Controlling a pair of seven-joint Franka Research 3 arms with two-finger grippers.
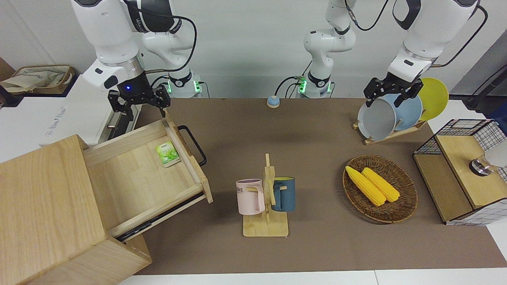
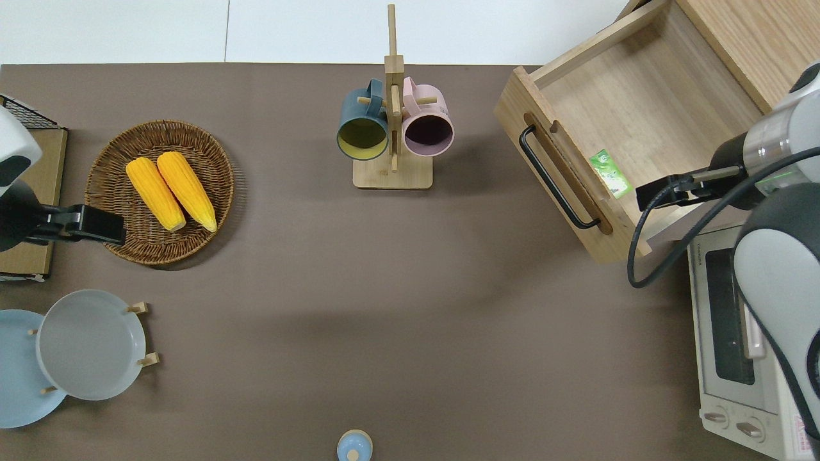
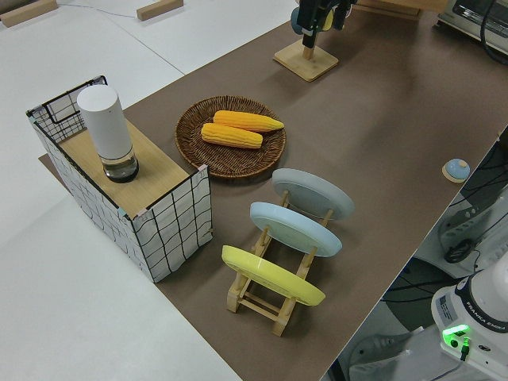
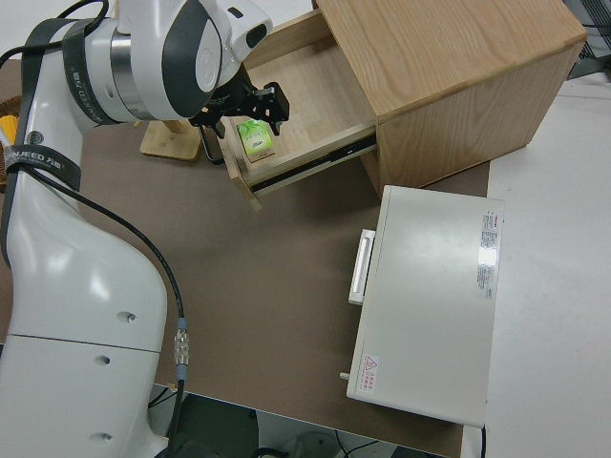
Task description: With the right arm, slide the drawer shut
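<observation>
The drawer (image 1: 146, 178) stands pulled out, so the right claw (image 1: 139, 99), open and empty, hangs over its corner nearest the robots, ready to push.

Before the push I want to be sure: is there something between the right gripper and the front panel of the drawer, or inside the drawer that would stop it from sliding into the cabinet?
Nothing visible blocks it. The right gripper hangs open over the drawer corner beside the toaster oven. Only a flat green packet lies inside.
</observation>
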